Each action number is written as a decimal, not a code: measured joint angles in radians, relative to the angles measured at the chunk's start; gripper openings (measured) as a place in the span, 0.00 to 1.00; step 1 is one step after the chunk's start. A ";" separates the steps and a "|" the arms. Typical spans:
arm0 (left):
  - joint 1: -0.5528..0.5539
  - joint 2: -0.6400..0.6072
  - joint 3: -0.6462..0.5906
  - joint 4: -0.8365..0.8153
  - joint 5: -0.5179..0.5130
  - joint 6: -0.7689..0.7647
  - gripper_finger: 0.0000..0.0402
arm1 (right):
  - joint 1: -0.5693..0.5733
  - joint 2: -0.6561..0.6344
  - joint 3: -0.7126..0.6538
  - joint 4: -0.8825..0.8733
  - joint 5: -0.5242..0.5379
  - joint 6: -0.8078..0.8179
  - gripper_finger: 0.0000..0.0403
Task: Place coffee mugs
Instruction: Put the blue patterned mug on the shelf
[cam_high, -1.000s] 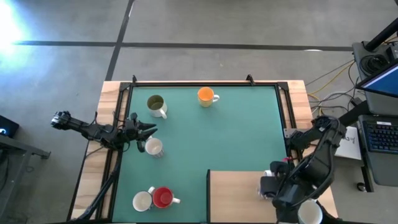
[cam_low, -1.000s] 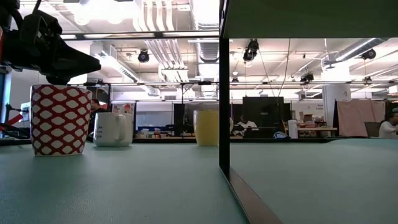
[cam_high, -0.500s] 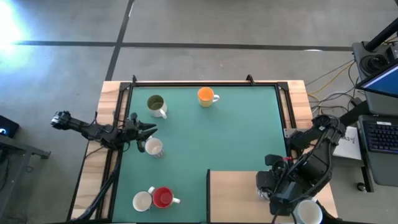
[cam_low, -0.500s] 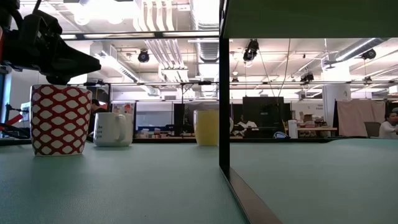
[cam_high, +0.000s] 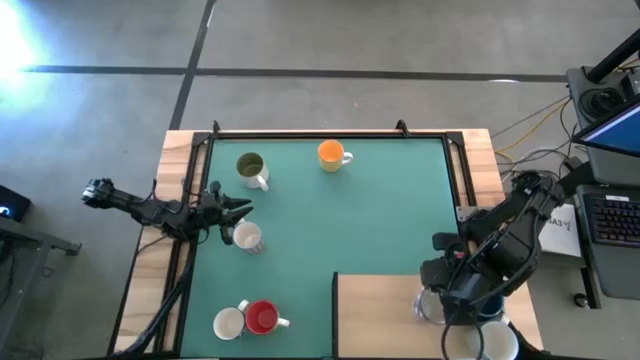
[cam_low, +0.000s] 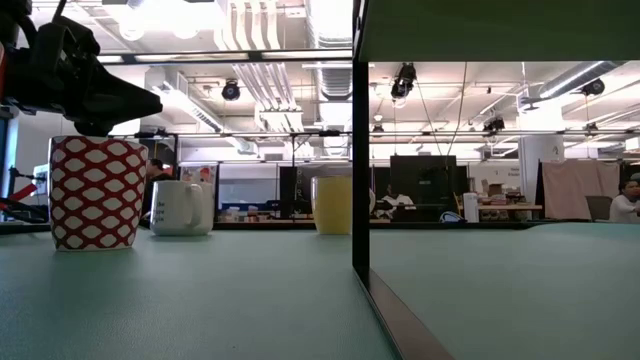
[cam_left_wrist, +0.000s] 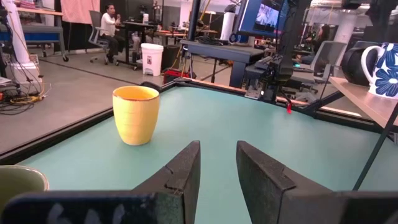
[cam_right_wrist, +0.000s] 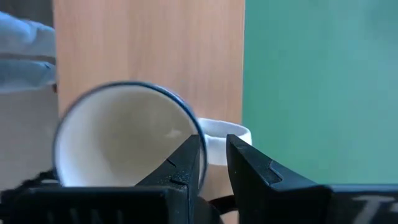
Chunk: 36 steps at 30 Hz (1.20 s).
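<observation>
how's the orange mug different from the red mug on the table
The orange mug stands alone near the far edge of the green mat, while the red mug sits near the front edge right beside a white mug. In the low view the red mug is out of sight, while the orange mug looks plain. Both stand upright, handles pointing right in the high view.

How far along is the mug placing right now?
Five mugs stand on the green mat, among them the orange mug and red mug. The right gripper straddles the rim of a blue-edged mug over the wooden board. The left gripper hovers empty. That mug awaits placing.
</observation>
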 joint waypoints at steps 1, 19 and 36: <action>0.000 0.000 0.000 0.000 0.000 0.000 0.22 | 0.000 -0.006 -0.013 0.001 0.000 -0.006 0.17; 0.000 0.000 0.000 0.000 0.000 0.000 0.22 | 0.000 -0.014 -0.055 0.031 -0.007 -0.070 0.19; 0.000 0.000 0.000 0.000 0.000 0.000 0.22 | 0.001 -0.003 0.003 0.038 0.001 -0.085 0.19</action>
